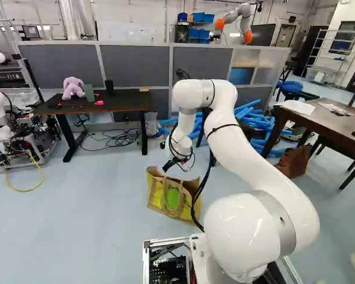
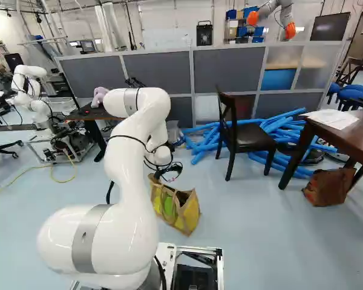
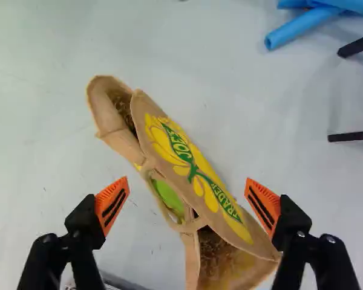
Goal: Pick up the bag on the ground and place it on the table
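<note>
On the floor, just ahead of the front edge of your base, sits the bag, mouth gaping. Your gripper is above it, released, its orange pads well apart and the bag's length slanting across the gap. You're likely lining up the grasp: turn the wrist to close squarely across the narrow width, centre on the handle and lower gently (a rim-only pinch might slip). Lift straight, then clear the edge of whichever table is meant, brown table or black desk.
</note>
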Motion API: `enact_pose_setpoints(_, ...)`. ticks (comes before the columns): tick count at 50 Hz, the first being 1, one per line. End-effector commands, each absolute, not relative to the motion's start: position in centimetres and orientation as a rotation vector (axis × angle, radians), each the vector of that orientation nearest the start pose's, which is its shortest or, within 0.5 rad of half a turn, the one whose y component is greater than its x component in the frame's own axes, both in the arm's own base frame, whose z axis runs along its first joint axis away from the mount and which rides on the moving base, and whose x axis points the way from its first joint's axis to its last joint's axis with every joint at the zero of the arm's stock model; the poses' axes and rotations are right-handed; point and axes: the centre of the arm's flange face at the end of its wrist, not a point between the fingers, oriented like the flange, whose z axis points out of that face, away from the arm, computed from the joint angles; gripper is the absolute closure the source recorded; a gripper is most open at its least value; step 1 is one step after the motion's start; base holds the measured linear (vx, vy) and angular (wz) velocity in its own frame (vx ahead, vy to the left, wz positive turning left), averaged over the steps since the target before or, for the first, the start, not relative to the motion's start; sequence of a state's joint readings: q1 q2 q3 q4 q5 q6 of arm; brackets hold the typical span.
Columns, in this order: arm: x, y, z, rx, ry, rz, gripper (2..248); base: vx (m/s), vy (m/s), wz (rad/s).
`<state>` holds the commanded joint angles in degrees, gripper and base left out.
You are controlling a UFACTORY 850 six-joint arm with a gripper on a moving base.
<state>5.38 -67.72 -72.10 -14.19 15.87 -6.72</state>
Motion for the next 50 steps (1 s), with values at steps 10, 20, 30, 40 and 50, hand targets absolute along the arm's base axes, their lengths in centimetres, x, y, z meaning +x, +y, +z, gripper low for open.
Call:
enact_pose_setpoints(10,57.1,6.0,-0.1,-2.972,-0.862,-0.523,3,0.0,0.0,0.0)
enact_pose_setpoints(20,57.2,6.0,-1.6,-2.94,-1.022,-0.51,3,0.0,0.0,0.0)
enact_pose_setpoints(30,57.3,6.0,-3.1,-2.898,-1.181,-0.501,3,0.0,0.0,0.0)
enact_pose_setpoints(40,57.3,6.0,-4.6,-2.847,-1.339,-0.488,3,0.0,0.0,0.0)
enact_pose_setpoints(50,57.3,6.0,-6.1,-2.787,-1.494,-0.463,3,0.0,0.0,0.0)
